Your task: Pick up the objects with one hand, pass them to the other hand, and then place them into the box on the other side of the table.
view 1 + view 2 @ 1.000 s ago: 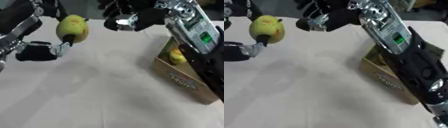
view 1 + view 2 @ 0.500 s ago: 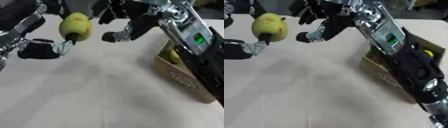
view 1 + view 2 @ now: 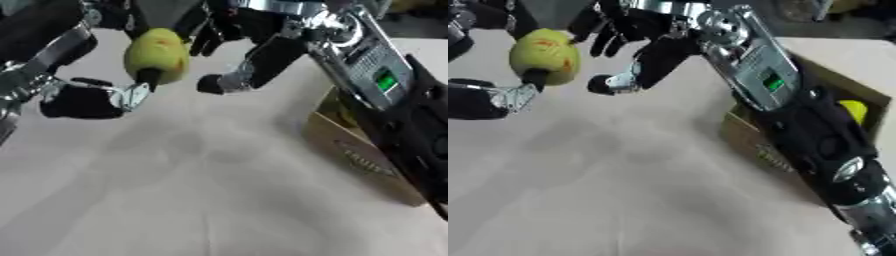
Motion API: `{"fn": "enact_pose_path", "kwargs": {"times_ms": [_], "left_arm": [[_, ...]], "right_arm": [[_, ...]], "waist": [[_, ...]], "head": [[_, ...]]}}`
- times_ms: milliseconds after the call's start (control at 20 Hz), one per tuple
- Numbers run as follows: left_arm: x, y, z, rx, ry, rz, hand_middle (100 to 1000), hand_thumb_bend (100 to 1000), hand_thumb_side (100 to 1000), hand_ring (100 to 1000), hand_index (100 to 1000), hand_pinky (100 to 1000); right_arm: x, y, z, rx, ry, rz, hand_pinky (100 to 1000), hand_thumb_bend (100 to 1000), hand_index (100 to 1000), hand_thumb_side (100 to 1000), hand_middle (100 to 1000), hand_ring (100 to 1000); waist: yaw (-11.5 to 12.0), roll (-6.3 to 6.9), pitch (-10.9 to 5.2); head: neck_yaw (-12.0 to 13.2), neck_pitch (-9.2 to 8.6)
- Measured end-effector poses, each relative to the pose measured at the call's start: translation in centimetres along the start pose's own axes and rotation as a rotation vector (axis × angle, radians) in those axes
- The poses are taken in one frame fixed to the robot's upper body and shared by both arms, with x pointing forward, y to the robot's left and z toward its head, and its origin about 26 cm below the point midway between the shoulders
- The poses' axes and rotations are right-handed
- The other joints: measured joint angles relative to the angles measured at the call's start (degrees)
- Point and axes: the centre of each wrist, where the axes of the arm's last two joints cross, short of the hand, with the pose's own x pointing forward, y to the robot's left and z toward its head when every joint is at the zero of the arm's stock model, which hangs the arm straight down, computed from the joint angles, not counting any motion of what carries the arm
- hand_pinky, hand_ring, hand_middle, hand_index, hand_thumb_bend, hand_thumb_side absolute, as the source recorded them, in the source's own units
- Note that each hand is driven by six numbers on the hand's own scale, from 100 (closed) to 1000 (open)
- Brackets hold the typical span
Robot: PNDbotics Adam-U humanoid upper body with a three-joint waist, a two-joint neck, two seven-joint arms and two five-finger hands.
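the left hand [image 3: 92,97] held a yellow-green fruit [image 3: 157,55] aloft, its fingers curled round it, over the white bench [image 3: 192,200]. the right hand [image 3: 241,50] hung just beside the fruit with spread fingers, holding nothing. its arm slanted across the cardboard box [image 3: 750,145], where a yellow object [image 3: 852,111] lay.

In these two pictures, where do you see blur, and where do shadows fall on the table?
Left eye view: the left hand, the yellow-green fruit it holds and the right hand are soft-edged, as from motion blur; faint grey shadows lie on the white table below them. Right eye view: the same softness; the cardboard box has blurred print, with something yellow inside.
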Motion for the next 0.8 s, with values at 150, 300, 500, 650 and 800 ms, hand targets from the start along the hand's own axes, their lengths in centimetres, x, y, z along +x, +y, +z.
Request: {"fn": "enact_pose_path", "kwargs": {"times_ms": [150, 300, 500, 650, 800], "left_arm": [[0.16, -0.03, -0.09, 0.004, -0.005, 0.005, 587, 127, 235, 628, 525, 689], [0.34, 0.04, -0.08, 0.009, -0.008, 0.007, 585, 126, 235, 626, 525, 688], [0.67, 0.06, -0.06, 0.007, -0.014, 0.011, 586, 127, 233, 627, 525, 688], [0.73, 0.10, -0.10, 0.004, -0.012, 0.011, 586, 129, 234, 627, 525, 688], [0.85, 0.08, -0.22, 0.001, -0.012, 0.014, 586, 132, 234, 627, 526, 688]], "right_arm": [[-0.07, 0.24, -0.29, -0.014, 0.013, 0.011, 790, 398, 811, 116, 772, 751], [-0.09, 0.35, -0.42, -0.039, 0.029, 0.021, 776, 385, 797, 124, 759, 736], [-0.06, 0.55, -0.68, -0.073, 0.044, 0.027, 745, 372, 778, 144, 739, 702], [-0.02, 0.66, -0.81, -0.097, 0.051, 0.017, 720, 360, 763, 155, 720, 674], [-0.01, 0.67, -0.82, -0.120, 0.060, 0.004, 721, 358, 762, 162, 718, 674]], "waist": [[0.00, 0.00, 0.00], [0.01, 0.00, 0.00], [0.02, 0.00, 0.00], [0.02, 0.00, 0.00], [0.02, 0.00, 0.00]], "head": [[0.00, 0.01], [0.00, 0.02], [-0.02, 0.02], [-0.02, 0.03], [-0.02, 0.03]]}}
